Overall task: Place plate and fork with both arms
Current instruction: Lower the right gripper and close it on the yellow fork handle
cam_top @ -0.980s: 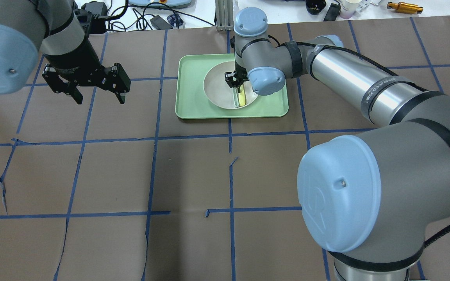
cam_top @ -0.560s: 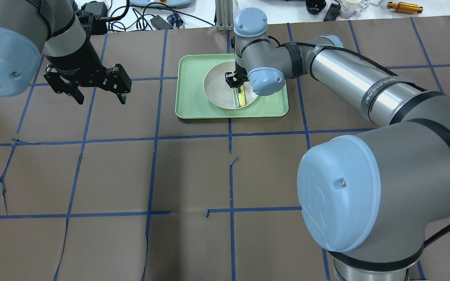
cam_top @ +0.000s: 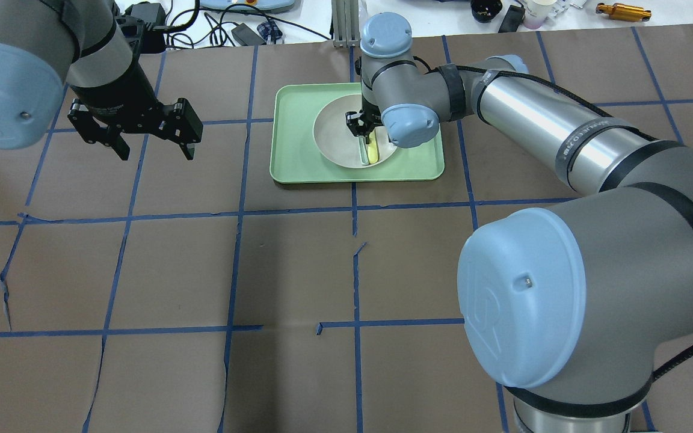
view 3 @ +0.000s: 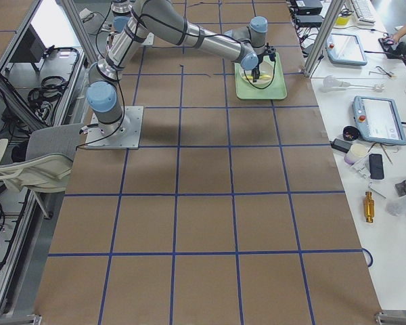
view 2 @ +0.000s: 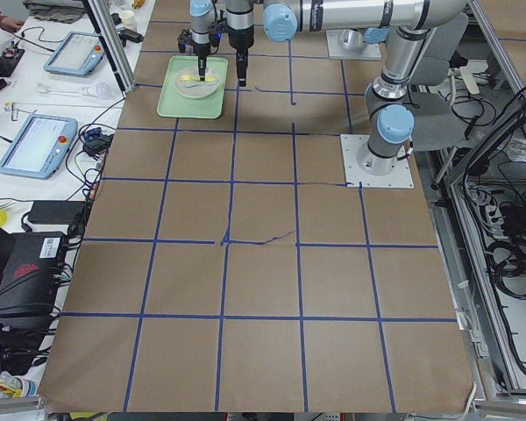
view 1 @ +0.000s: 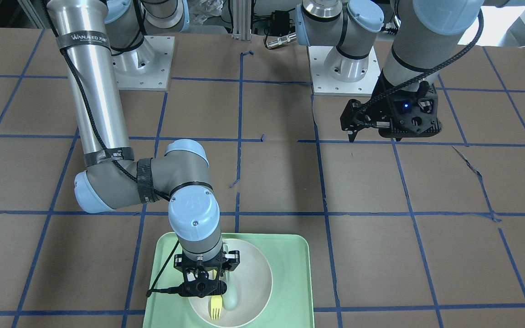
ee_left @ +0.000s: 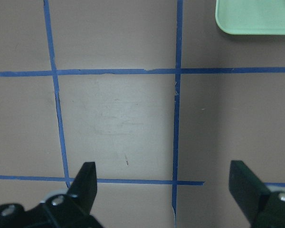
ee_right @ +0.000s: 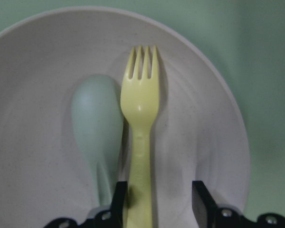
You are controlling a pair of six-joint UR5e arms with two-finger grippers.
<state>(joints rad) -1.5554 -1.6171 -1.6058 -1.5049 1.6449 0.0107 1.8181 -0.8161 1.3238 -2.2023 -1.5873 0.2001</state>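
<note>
The off-white plate (cam_top: 334, 135) lies in the mint-green tray (cam_top: 292, 120). The pale yellow fork (cam_top: 372, 153) lies flat in the plate, next to a grey-green spoon (cam_top: 363, 155). My right gripper (cam_top: 358, 129) is low over the plate and points down. In the right wrist view its open jaws (ee_right: 159, 190) straddle the fork's (ee_right: 140, 95) handle, with the left finger against it and a gap on the other side. My left gripper (cam_top: 156, 153) hangs open and empty over bare table, well left of the tray. The front view shows the fork's tines (view 1: 216, 310) past the right gripper (view 1: 208, 291).
The table is brown paper with blue tape lines. The left wrist view shows only paper and a tray corner (ee_left: 256, 16). Cables and small devices lie past the far edge (cam_top: 244, 30). The right arm's forearm (cam_top: 539, 120) reaches across the table's right half.
The left arm has barely moved. The right gripper, fork and plate have not visibly moved.
</note>
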